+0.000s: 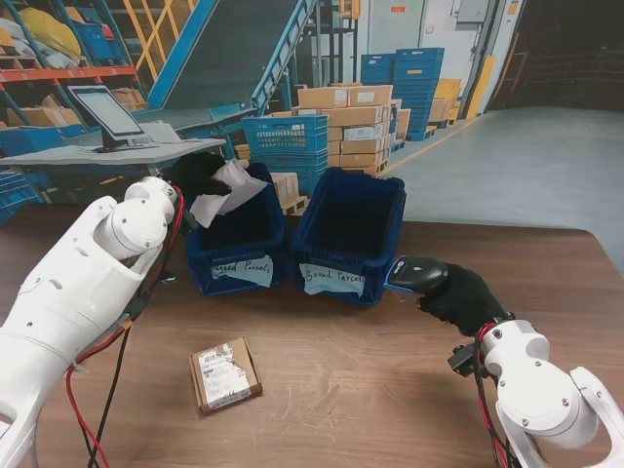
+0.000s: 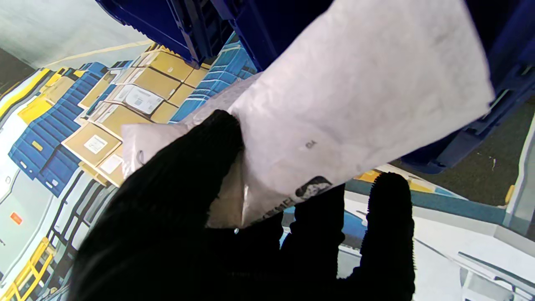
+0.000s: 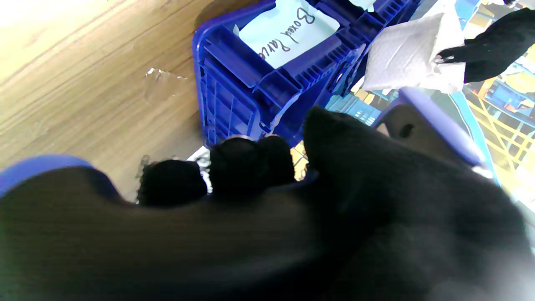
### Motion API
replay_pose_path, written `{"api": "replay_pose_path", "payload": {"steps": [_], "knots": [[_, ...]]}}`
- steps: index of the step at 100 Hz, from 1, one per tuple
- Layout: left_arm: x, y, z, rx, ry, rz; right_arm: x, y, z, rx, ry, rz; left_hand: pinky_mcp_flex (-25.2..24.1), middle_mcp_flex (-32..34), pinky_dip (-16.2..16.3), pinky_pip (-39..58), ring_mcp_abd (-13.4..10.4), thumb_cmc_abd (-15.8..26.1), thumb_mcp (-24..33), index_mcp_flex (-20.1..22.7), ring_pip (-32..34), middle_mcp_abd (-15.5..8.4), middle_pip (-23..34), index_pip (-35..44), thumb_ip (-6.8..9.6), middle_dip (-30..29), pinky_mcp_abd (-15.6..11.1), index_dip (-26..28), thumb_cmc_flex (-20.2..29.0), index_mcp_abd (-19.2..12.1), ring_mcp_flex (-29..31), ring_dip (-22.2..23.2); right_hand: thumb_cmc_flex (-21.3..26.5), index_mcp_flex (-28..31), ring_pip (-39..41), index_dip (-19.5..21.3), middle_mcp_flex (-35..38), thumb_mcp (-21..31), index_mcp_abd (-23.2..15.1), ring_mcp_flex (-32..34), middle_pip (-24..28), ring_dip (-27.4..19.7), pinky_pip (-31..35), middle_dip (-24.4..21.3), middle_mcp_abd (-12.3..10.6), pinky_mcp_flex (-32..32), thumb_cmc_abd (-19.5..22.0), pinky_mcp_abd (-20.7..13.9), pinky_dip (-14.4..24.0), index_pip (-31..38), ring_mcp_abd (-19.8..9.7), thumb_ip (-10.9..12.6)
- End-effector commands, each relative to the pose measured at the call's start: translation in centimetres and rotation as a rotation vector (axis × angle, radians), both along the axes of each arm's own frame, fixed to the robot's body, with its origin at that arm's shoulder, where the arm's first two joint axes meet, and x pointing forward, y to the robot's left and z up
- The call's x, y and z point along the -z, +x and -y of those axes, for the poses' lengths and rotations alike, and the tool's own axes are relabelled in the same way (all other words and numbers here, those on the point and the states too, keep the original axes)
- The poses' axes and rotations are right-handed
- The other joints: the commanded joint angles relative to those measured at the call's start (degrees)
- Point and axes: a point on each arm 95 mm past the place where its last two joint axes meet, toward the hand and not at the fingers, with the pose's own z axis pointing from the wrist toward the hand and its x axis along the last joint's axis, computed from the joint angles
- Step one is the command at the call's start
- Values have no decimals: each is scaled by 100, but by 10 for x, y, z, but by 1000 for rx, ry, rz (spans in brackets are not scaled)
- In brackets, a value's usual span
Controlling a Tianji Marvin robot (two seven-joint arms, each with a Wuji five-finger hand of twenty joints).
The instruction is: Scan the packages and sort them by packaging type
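Note:
My left hand [image 1: 198, 174] in its black glove is shut on a white bagged parcel [image 1: 224, 192], held over the left blue bin [image 1: 237, 255] labelled for bagged parcels. The parcel [image 2: 355, 104] hangs from thumb and fingers [image 2: 188, 167]. My right hand [image 1: 466, 297] is shut on a black handheld scanner [image 1: 414, 273], its head beside the right blue bin [image 1: 346, 239] labelled "Boxed Parcels" [image 3: 288, 31]. A small cardboard box [image 1: 224, 374] with a shipping label lies on the table nearer to me, left of centre.
The wooden table [image 1: 370, 390] holds both bins side by side at its middle. Red and black cables [image 1: 107, 370] trail along my left arm. Behind the table are a desk with a monitor [image 1: 105, 112], stacked cartons and blue crates [image 1: 288, 141].

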Motion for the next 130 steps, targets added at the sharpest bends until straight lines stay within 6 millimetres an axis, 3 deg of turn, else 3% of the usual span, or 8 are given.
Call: {"api": "replay_pose_path", "payload": {"steps": [1,16,27,31,41,54,104,130], "knots": [[4,-1,6,4,-5,-23,2,0,-3,-20,8,-17,-136,84,132,114,155,385,-218,253,-24,97,-68,104,-80,-72,161,-91,476,-95,-88,-91,544,215,144,20,70,898,-532,139,40,51,252,27,19,38,524,7,66,-3,-62,247],[9,-1,3,-7,13,-52,5,1,-1,-17,9,-26,-220,-168,168,63,183,357,-380,183,-124,162,-243,-329,-29,-181,136,-286,289,4,-306,-135,551,219,144,27,72,902,-526,139,41,51,256,30,30,35,520,13,70,-2,-62,248],[11,0,1,-14,17,-63,5,1,-1,-18,7,-30,-326,-1049,251,-120,214,290,-361,122,-381,256,589,-1069,-68,-1228,85,-315,-258,135,-611,-320,547,219,144,29,66,900,-527,139,39,51,253,34,26,31,522,9,70,-3,-62,245],[12,0,0,-15,16,-68,5,1,0,-19,6,-31,-397,-1346,263,-217,220,322,-96,84,-467,293,799,-1427,-155,-1996,60,-258,-632,200,-756,-381,550,219,143,30,63,901,-527,138,38,51,255,34,21,36,522,9,71,-3,-62,245],[11,-1,-1,-22,29,-76,5,1,1,-18,3,-31,-553,-1768,244,-477,232,403,640,-61,-734,318,588,-2115,-101,-2269,33,-416,-1570,352,-1091,-562,550,216,144,32,64,904,-531,136,39,51,251,38,25,26,522,8,70,-5,-58,246],[11,-2,-2,-24,49,-99,4,0,1,-14,1,-30,-780,-2437,143,-980,251,350,736,-394,-1181,348,169,-2729,-185,-2559,-22,-660,-2153,433,-1618,-921,554,218,144,35,66,906,-523,135,40,52,253,41,32,30,518,2,71,-4,-57,245],[1,-6,-9,-37,113,-115,4,1,-1,-19,-1,-26,-1166,-4060,-2,-2558,185,804,-334,-1305,-2368,467,-842,-4291,-252,-3404,-150,-1276,-2555,858,-3227,-2205,552,218,151,45,65,900,-523,131,32,56,252,49,26,32,524,13,72,-7,-61,243],[-7,-16,-12,-45,104,-83,2,1,-1,-18,-4,-21,-1147,-3891,24,-2664,175,901,-425,-1197,-2343,446,-775,-4226,-230,-3386,-154,-1244,-2554,792,-3241,-2257,554,217,151,47,66,901,-526,129,33,55,257,51,30,42,522,3,73,-10,-63,244]]}}
